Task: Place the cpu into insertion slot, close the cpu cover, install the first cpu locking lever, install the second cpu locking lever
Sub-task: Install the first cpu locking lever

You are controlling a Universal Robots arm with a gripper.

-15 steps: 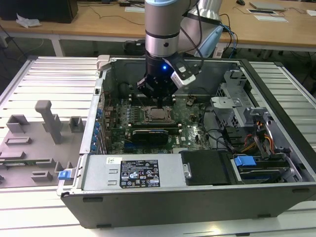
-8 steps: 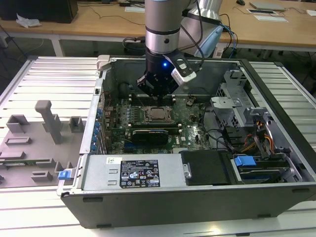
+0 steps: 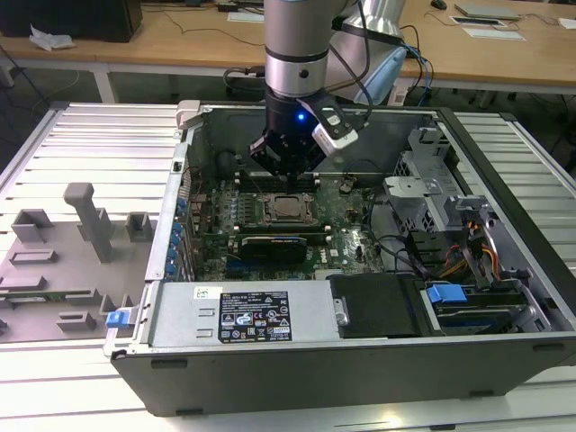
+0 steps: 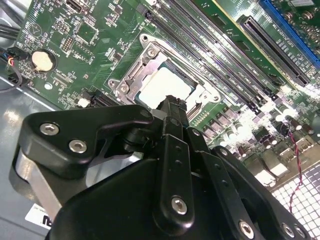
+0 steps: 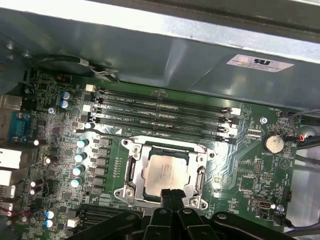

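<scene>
The cpu (image 5: 165, 172) lies flat in the insertion slot (image 5: 125, 192) on the green motherboard, its dull silver top showing. The cpu cover (image 5: 131, 167) lies down around the chip as a silver frame. My gripper (image 5: 170, 194) is shut, with nothing seen between its black fingers, and its tips hang just over the socket's edge beside the chip. In the second wrist view the gripper (image 4: 172, 102) stands in front of the cpu (image 4: 162, 87) and hides one edge of the cover (image 4: 131, 77). From the exterior view the gripper (image 3: 286, 166) hovers just behind the cpu (image 3: 288, 208).
Long black memory slots (image 5: 160, 112) run beside the socket, and a coin battery (image 5: 273, 144) sits on the board. The case walls (image 3: 180, 225) ring the board. A black card (image 3: 274, 245), a power supply box (image 3: 243, 315) and a drive cage (image 3: 432, 207) stand nearby.
</scene>
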